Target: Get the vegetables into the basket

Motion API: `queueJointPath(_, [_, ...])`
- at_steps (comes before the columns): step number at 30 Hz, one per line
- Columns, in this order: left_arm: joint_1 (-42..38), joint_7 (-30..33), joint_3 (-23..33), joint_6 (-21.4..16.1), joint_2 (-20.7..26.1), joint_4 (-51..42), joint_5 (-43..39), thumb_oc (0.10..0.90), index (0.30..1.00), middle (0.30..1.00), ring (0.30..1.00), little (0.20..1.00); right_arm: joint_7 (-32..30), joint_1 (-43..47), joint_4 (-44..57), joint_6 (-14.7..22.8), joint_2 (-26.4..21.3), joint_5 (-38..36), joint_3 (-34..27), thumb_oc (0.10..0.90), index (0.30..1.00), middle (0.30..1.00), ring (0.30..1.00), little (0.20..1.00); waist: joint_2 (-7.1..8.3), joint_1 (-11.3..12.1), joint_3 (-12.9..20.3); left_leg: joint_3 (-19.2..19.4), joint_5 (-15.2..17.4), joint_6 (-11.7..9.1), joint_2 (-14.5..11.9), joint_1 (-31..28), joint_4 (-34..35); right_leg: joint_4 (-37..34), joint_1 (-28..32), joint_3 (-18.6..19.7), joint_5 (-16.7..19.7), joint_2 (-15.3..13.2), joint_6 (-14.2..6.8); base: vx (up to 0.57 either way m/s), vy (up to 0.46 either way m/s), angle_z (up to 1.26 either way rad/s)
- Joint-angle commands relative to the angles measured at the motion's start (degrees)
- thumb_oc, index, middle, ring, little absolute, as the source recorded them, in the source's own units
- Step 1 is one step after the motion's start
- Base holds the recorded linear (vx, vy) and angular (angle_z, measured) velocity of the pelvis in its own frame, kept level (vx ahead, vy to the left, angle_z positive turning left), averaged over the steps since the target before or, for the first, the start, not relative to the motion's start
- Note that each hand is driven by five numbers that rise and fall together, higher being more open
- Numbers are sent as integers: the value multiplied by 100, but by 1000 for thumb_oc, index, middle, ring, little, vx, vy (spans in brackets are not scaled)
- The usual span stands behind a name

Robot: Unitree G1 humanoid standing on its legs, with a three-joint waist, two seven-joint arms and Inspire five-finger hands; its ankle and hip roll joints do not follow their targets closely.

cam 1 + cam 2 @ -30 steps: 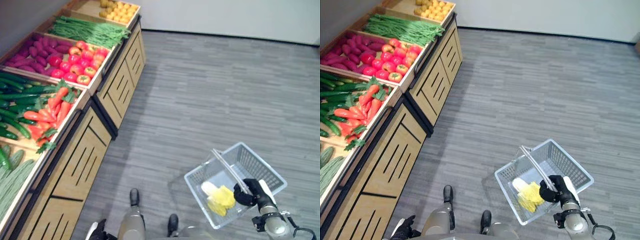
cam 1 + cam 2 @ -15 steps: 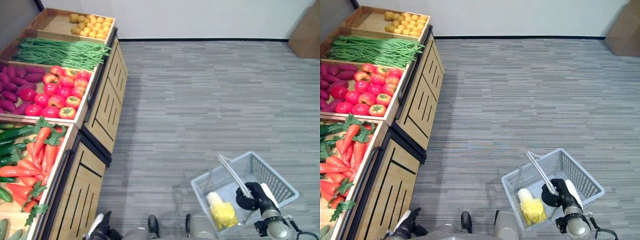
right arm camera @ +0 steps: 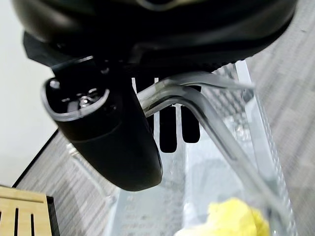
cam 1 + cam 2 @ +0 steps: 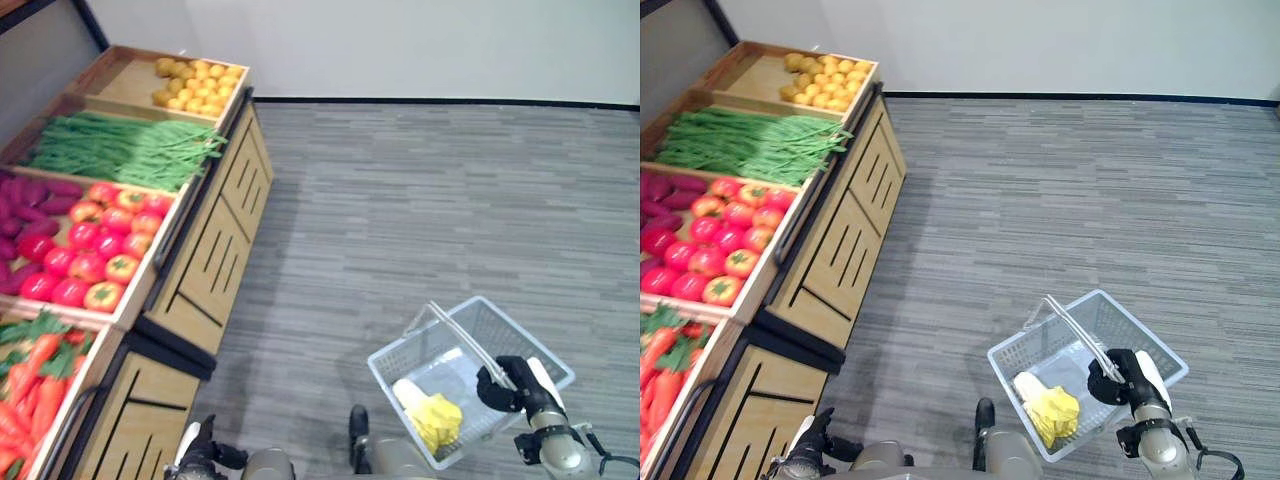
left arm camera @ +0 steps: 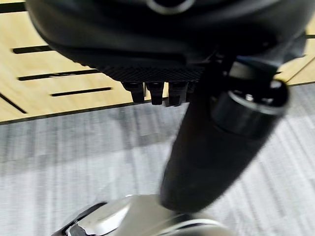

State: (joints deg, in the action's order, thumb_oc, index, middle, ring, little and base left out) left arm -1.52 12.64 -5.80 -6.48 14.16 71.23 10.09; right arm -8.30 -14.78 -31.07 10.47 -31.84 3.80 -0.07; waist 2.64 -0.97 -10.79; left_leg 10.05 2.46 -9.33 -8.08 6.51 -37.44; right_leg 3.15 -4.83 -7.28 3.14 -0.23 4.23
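Observation:
A pale grey plastic basket (image 4: 530,335) hangs at the lower right over the floor. My right hand (image 4: 512,385) is shut on its handle (image 3: 197,98), fingers curled round the bar in the right wrist view. A yellow and white leafy vegetable (image 4: 432,412) lies inside the basket. On the left, wooden shelf crates hold carrots (image 4: 30,400), tomatoes (image 4: 90,260), purple sweet potatoes (image 4: 25,200), green beans (image 4: 110,150) and small yellow produce (image 4: 200,85). My left hand (image 4: 200,455) hangs low by the shelf front, relaxed and holding nothing.
The wooden shelf unit (image 4: 215,260) with slotted fronts runs along the left side. Grey plank floor (image 4: 420,200) stretches to a white wall (image 4: 420,50) at the back.
The camera has shifted along the shelf, so the cucumbers have left the picture. My right hand still holds the basket handle, with the vegetable inside.

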Motion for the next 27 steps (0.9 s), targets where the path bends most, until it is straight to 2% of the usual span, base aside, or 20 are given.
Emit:
queueJointPath(1, [-44, -21, -228, 51, -44, 24, -76, 900, 1000, 1000, 1000, 1000, -389, -37, 681, 546, -201, -357, -683, 400, 300, 300, 300, 300, 214, -74, -100, 745, -668, 378, -108, 85, 1529, 330, 307, -117, -290, -437, -673, 252, 21, 43])
queueJointPath(2, [-56, -7, -238, 58, -41, 29, -52, 900, 1000, 1000, 1000, 1000, -408, -53, 640, 542, -192, -341, -700, 400, 300, 300, 300, 300, 203, -97, -90, 910, -676, 374, -155, 77, 1728, 349, 353, -156, -348, -440, -677, 300, 55, 42])
queueJointPath(3, [-70, 24, -246, 71, -29, 31, -11, 900, 1000, 1000, 1000, 1000, -430, -100, 642, 556, -148, -344, -717, 400, 300, 300, 300, 300, 162, -157, -50, 1231, -635, 285, -259, 107, 2062, 381, 469, -223, -498, -422, -712, 308, 63, 45])
queueJointPath(5, [-102, 70, -294, 90, -9, -11, 26, 900, 1000, 1000, 1000, 1000, -474, -119, 529, 544, -113, -336, -692, 400, 300, 300, 300, 300, 153, -225, 7, 1774, -799, 253, -359, 72, 2559, 452, 597, -345, -628, -437, -742, 266, 57, 23])
queueJointPath(6, [-95, 71, -295, 92, -11, -13, 28, 900, 1000, 1000, 1000, 1000, -479, -120, 522, 546, -114, -333, -687, 400, 300, 300, 300, 300, 164, -226, 10, 1777, -804, 240, -333, 35, 2604, 460, 610, -338, -652, -452, -750, 249, 65, 9])
queueJointPath(7, [-120, 120, -361, 110, 11, -62, 102, 900, 1000, 1000, 1000, 1000, -482, -132, 547, 507, -102, -285, -667, 400, 300, 300, 300, 300, 144, -298, 39, 2301, -1035, 176, -482, -45, 2825, 510, 697, -470, -713, -425, -747, 223, 86, 9])
queueJointPath(8, [-117, 117, -404, 120, 21, -70, 146, 900, 1000, 1000, 1000, 1000, -479, -130, 542, 482, -111, -261, -668, 400, 300, 300, 300, 300, 129, -330, 64, 2527, -1124, 178, -586, -86, 2875, 519, 737, -566, -726, -426, -757, 277, 126, 38])
queueJointPath(9, [-99, 106, -448, 131, 18, -65, 190, 900, 1000, 1000, 1000, 1000, -483, -126, 501, 455, -93, -250, -677, 400, 300, 300, 300, 300, 110, -355, 76, 2588, -1038, 191, -558, -214, 3035, 581, 753, -612, -785, -445, -790, 214, 172, 48])
queueJointPath(10, [-62, 113, -459, 118, 21, -62, 191, 900, 1000, 1000, 1000, 1000, -488, -113, 500, 438, -106, -220, -653, 400, 300, 300, 300, 300, 86, -300, 91, 2368, -994, 241, -402, -227, 3151, 600, 800, -634, -840, -488, -858, 200, 170, 42])
queueJointPath(11, [-55, 120, -468, 129, 25, -53, 204, 900, 1000, 1000, 1000, 1000, -500, -82, 458, 434, -96, -215, -654, 400, 300, 300, 300, 300, 64, -296, 110, 2316, -901, 293, -331, -247, 3227, 632, 827, -634, -860, -528, -877, 205, 198, 10])
queueJointPath(16, [-116, 153, -492, 119, 104, -36, 304, 900, 1000, 1000, 1000, 1000, -520, -49, 467, 439, -23, -132, -645, 400, 300, 300, 300, 300, 124, -248, 72, 2380, -670, 446, -154, -188, 3190, 660, 851, -642, -799, -761, -1019, 103, 158, 15])
queueJointPath(20, [-152, 221, -417, 96, 259, -56, 291, 900, 1000, 1000, 1000, 1000, -553, 185, 388, 475, 11, -59, -513, 400, 300, 300, 300, 300, 261, -83, 5, 2334, -498, 526, -38, -32, 3128, 452, 849, -671, -540, -914, -1179, 32, 139, 17])
queueJointPath(27, [-126, 238, -371, 62, 328, -59, 236, 900, 1000, 1000, 1000, 1000, -593, 392, 328, 490, 27, 5, -396, 400, 300, 300, 300, 300, 438, 112, -80, 2320, -327, 595, 42, 165, 3059, 318, 776, -722, -329, -999, -1302, 12, 66, 17])
